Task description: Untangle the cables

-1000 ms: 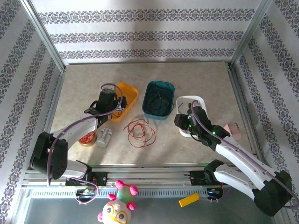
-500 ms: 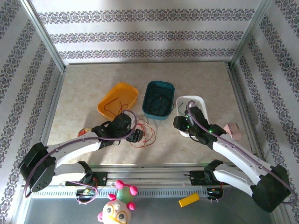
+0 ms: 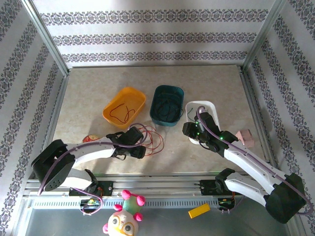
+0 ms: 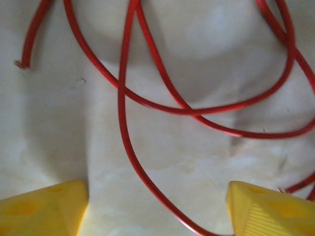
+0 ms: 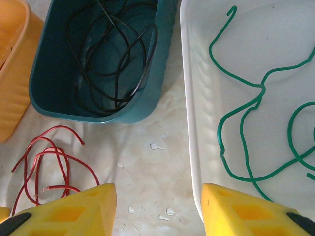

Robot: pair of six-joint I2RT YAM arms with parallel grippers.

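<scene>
My left claw [image 4: 157, 209] has swung from the orange bin [image 3: 138, 98] at eleven o'clock, spread apart over glossy, looping red cables [image 4: 120, 113]; right claw [image 5: 158, 206] apart, empty.

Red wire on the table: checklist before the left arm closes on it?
1. Left gripper open: ok, yellow fingers stand wide apart.
2. Thin red wire between the fingers: ok, one strand crosses the gap.
3. Fingertips low enough to catch it: cannot tell.
4. Right gripper out of the way: ok, open and empty beside the white rectangular plastic tray.
5. Orange oval plastic bin has room: ok, floor mostly bare.
</scene>
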